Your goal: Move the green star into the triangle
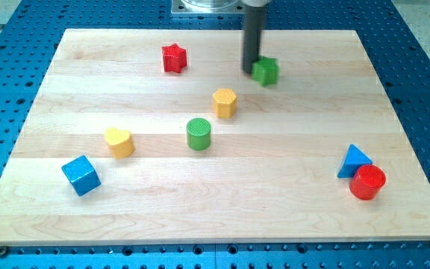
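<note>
Contact looks made, with my tip (251, 72), a bare rod lacking any claw to clench, touching the green star (266, 71) on its view-left side, the blue triangle (354, 160) lying well off toward the tip's lower right.

Your straight dark rod (254, 37) drops upright from the frame's top centre; my tip (251, 72) meets the surface there.
</note>
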{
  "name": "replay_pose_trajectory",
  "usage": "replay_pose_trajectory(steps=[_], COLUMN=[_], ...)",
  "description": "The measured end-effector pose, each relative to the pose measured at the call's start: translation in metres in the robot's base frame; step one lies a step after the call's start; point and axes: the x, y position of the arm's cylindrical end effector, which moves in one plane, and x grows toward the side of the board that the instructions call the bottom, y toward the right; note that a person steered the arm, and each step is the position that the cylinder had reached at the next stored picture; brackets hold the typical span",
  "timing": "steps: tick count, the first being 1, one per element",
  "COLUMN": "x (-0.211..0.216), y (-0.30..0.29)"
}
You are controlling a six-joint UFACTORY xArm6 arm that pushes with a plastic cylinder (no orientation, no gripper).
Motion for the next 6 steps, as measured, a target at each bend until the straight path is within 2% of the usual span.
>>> replay_pose_trajectory(steps=[1,2,3,4,6], x=[0.0,0.012,0.025,0.044,0.08], y=[0.055,0.049,0.01,0.003,0.078])
